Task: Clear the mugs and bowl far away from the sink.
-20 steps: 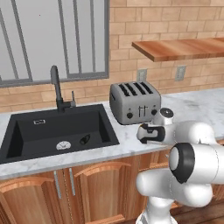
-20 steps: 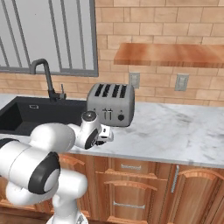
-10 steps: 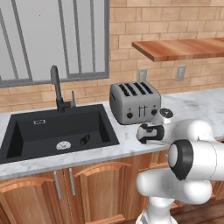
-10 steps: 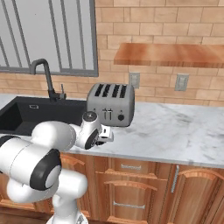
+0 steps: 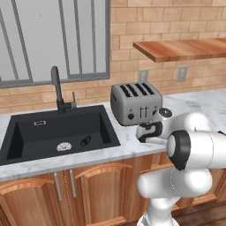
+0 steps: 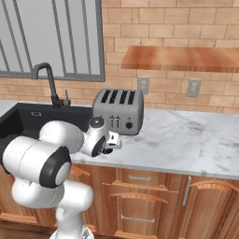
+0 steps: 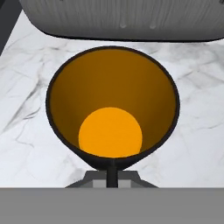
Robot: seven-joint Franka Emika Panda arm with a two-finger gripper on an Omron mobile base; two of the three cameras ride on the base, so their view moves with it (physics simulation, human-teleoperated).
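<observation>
target: black mug with orange-yellow inside, upright on the marble desk, just before the toaster | relation: it sits right under your end effector, mouth facing the hand camera | grip: cannot tell if closed on rim | sink to the left, so carry rightward

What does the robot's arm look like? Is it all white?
Mostly white. The arm is made of fat, rounded, glossy white sections, like smooth tubes joined together. Where the sections meet there are dark round joints, one a big black-grey disc on the side. Near the end sits a small round grey cap. The tool at the tip is white with small dark parts. No cables or writing show.
</observation>
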